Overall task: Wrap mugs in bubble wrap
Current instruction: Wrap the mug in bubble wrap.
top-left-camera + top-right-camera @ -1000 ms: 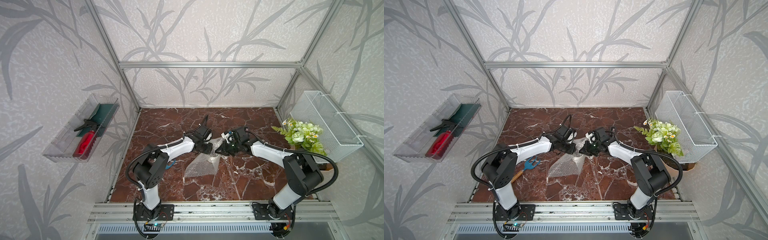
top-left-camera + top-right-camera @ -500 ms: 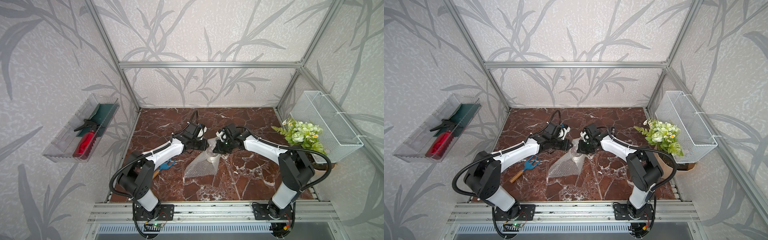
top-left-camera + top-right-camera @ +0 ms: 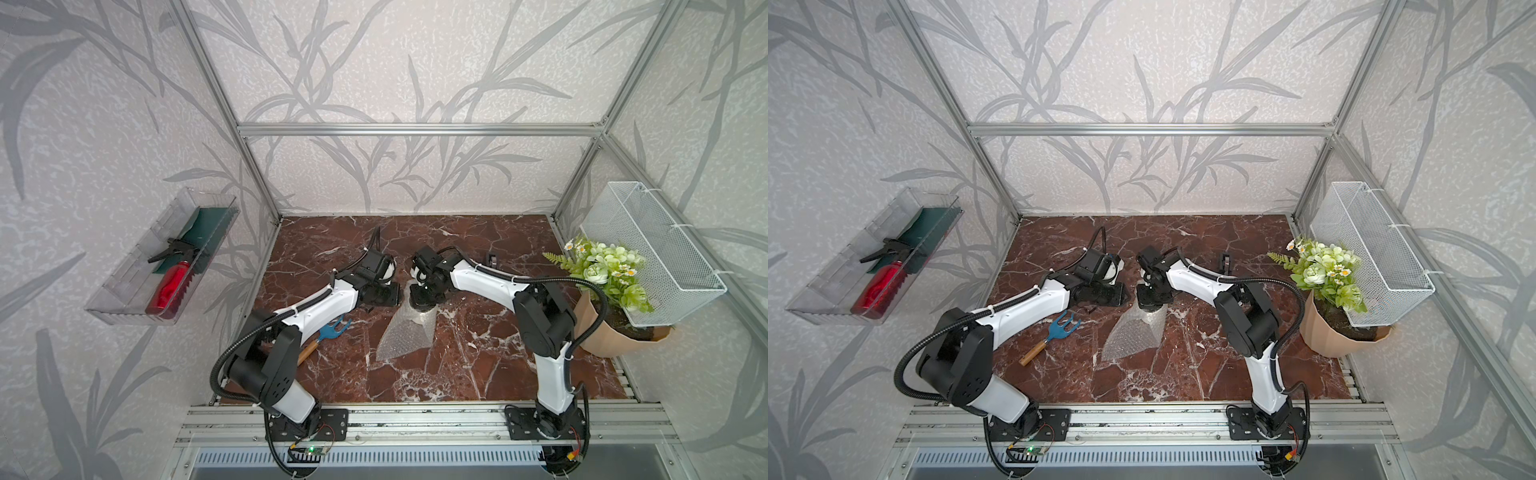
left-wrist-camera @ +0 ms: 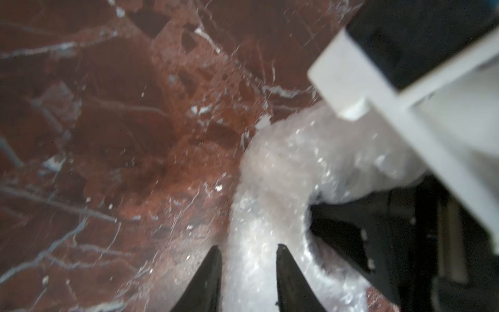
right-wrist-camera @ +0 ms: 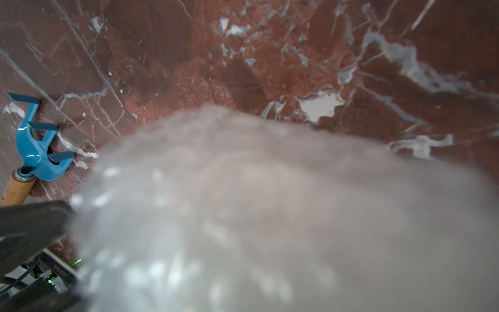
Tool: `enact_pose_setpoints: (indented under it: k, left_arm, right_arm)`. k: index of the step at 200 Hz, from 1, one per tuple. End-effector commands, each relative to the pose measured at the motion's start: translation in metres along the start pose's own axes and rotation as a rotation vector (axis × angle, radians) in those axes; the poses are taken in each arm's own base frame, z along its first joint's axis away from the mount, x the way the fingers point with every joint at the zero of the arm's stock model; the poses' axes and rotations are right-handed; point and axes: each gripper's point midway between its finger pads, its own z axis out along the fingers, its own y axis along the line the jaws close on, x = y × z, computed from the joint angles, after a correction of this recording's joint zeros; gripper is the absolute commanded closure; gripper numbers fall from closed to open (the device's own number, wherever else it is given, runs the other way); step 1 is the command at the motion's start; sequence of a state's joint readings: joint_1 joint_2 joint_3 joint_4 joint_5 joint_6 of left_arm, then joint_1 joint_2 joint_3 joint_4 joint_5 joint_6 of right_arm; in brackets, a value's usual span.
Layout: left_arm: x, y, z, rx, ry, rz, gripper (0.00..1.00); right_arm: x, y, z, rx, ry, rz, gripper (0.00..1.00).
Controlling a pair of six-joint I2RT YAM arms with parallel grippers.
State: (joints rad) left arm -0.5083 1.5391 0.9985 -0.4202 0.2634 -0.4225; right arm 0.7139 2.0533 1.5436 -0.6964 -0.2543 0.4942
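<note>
No legible text or labels.

Pale walls [image 3: 415, 62] with grey leaf-print paper and aluminium bars [image 3: 415, 129] enclose a red-brown, white-veined marble floor [image 3: 457, 365]. A clear tray [image 3: 120, 291] hangs on one side wall, a white wire basket [image 3: 656, 249] opposite (potted plant [image 3: 602, 266] just below it).

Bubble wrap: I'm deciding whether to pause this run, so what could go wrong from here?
1. Only the right gripper pinches the bubble wrap, at its raised end. The left gripper has parted jaws and holds nothing, so the wrap may slip or unfurl.
2. The wrap's loose end trails on the table, not far from the blue hand rake; dragging it could snag there.
</note>
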Motion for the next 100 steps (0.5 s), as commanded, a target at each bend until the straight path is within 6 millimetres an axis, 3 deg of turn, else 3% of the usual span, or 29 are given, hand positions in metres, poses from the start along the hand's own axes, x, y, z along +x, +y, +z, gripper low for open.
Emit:
enact_pose_setpoints:
  k: [1,60,100]
  left_arm:
    - [0.034,0.016,-0.022,-0.063,0.050,-0.074,0.63]
    - [0.085,0.007,-0.051,-0.036,0.022,-0.065,0.48]
    - [0.115,0.018,-0.040,-0.132,0.075,-0.037,0.44]
  right_arm:
    - [0.045,-0.042,0.041,0.154,0.189,0.036,1.00]
    - [0.041,-0.033,0.043,0.110,0.184,0.048,1.00]
    - [0.039,-0.028,0.042,0.086,0.177,0.050,1.00]
